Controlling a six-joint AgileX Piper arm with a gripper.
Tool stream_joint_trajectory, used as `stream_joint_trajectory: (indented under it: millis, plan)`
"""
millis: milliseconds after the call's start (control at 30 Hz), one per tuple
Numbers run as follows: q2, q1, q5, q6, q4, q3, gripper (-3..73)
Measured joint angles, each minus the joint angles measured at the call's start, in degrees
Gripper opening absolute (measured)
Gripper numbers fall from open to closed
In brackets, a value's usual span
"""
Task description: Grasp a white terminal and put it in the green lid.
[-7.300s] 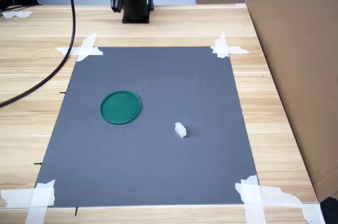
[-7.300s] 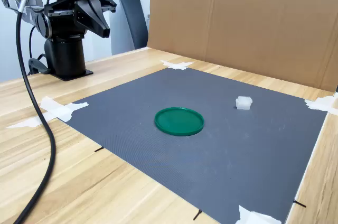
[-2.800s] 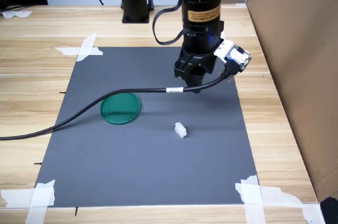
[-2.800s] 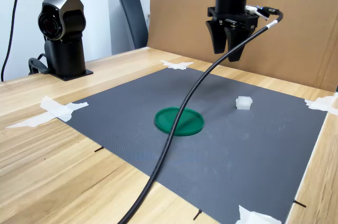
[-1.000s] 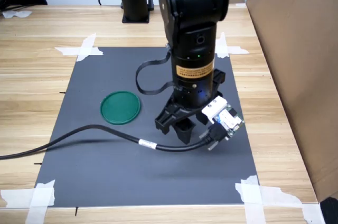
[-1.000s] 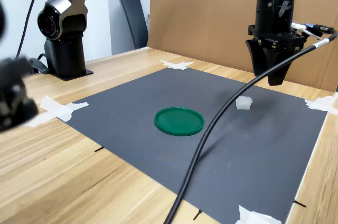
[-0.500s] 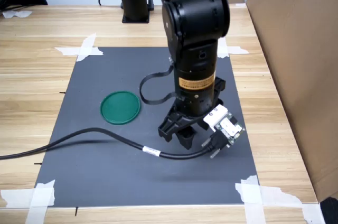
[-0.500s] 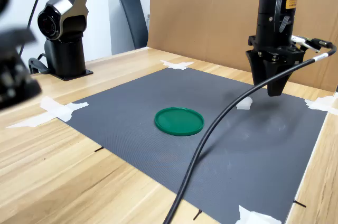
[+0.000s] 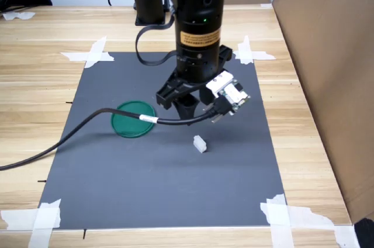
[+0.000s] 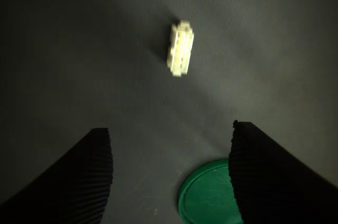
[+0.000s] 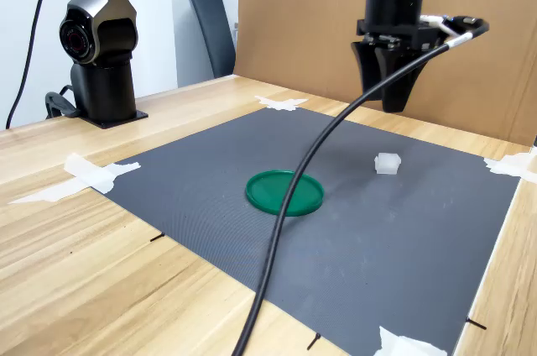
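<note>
Though low over the white terminal (image 9: pixel 200 143) before, the tool (image 9: pixel 188 110) (spread wide, empty) has risen.

Arm (image 9: pixel 198 8): glossy black casing, yellow label band, small green indicator light | gripper (image 9: pixel 186 104): black ribbed fingers (image 10: pixel 84 182) | white camera module (image 9: pixel 228 93) at wrist | black cable (image 9: pixel 76 134), white tag
</note>
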Motion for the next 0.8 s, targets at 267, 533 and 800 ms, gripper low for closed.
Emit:
stream_joint_trajectory:
  millis: [267, 533, 800]
  plan:
    - [-4.01, -6.22, -4.72, -1.74, -0.54, 10.58, 54.6]
    - [-2.92, -6.49, -11.34, -4.98, 0.47, 17.37, 54.6]
    - [-1.78, -5.32, -11.93, -4.91, 0.19, 16.49, 54.6]
